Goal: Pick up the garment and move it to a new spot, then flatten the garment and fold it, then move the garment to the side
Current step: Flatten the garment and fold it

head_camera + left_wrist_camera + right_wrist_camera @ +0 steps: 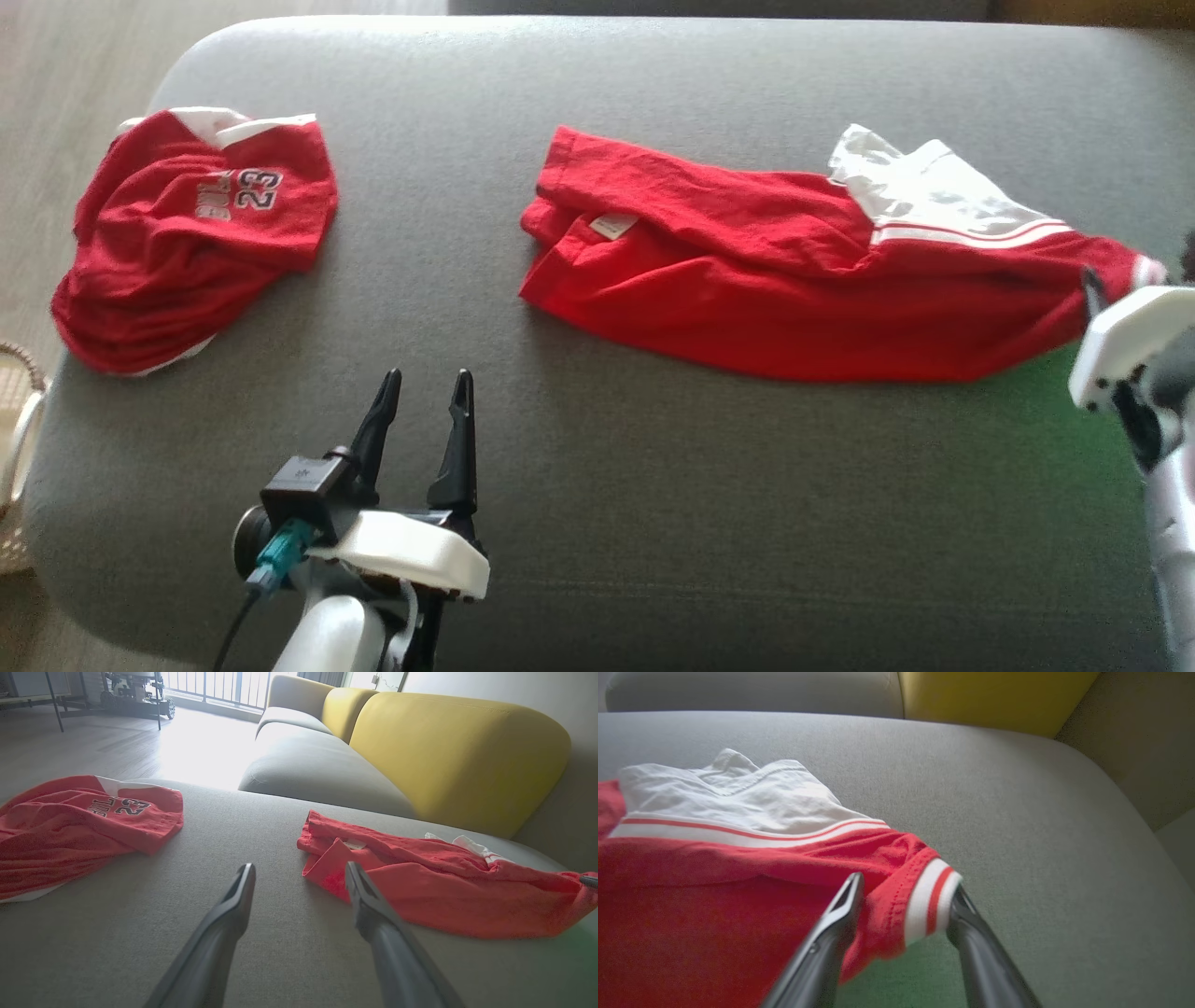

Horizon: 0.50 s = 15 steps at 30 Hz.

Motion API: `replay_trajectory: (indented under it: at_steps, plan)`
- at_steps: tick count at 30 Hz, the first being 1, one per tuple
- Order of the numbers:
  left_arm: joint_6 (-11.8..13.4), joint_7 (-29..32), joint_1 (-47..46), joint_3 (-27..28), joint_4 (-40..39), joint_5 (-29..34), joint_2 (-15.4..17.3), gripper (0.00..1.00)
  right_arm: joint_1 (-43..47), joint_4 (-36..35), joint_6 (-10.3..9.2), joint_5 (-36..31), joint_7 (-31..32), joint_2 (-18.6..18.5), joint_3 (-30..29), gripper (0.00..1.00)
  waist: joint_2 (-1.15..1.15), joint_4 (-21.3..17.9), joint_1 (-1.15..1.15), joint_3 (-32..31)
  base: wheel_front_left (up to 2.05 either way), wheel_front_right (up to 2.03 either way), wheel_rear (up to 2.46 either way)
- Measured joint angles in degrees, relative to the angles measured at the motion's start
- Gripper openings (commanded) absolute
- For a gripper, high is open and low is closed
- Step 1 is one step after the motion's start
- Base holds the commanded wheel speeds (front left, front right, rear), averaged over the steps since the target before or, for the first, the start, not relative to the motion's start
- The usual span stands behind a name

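Observation:
A red garment with a white panel and striped trim lies stretched out across the right half of the grey cushion. It also shows in the left wrist view. Its red-and-white sleeve cuff lies loosely between the parted fingers of my right gripper. That gripper's white housing sits at the garment's right end. My left gripper hovers open over bare cushion, in front of and to the left of the garment's left end, with nothing in it.
A second red jersey printed with 23 lies crumpled at the cushion's far left. A wicker basket stands off the left edge. A yellow backrest rises beyond the cushion. Bare cushion lies between the two garments.

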Motion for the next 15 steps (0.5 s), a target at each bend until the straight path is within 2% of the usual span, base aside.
replay_trajectory:
  at_steps: [4,7,15]
  plan:
    - [-0.2,0.0,0.0,0.1,0.1,0.2,0.0,1.00,1.7,-10.6,0.00,-3.2,-0.3,3.5,-1.5,1.00,0.00,-1.7,0.00,-0.8,0.00,0.00,0.00]
    - [-0.2,0.0,0.0,1.0,0.1,0.3,0.0,1.00,2.7,-19.8,0.00,-3.1,-2.9,6.0,-1.4,1.00,0.00,-2.8,0.00,-1.8,0.00,0.00,0.00]
    - [0.4,0.0,0.1,1.9,-1.8,0.7,0.0,1.00,14.3,-35.3,0.00,-2.2,-10.1,10.0,3.8,1.00,0.00,-4.8,0.00,-4.6,0.00,0.00,0.00]
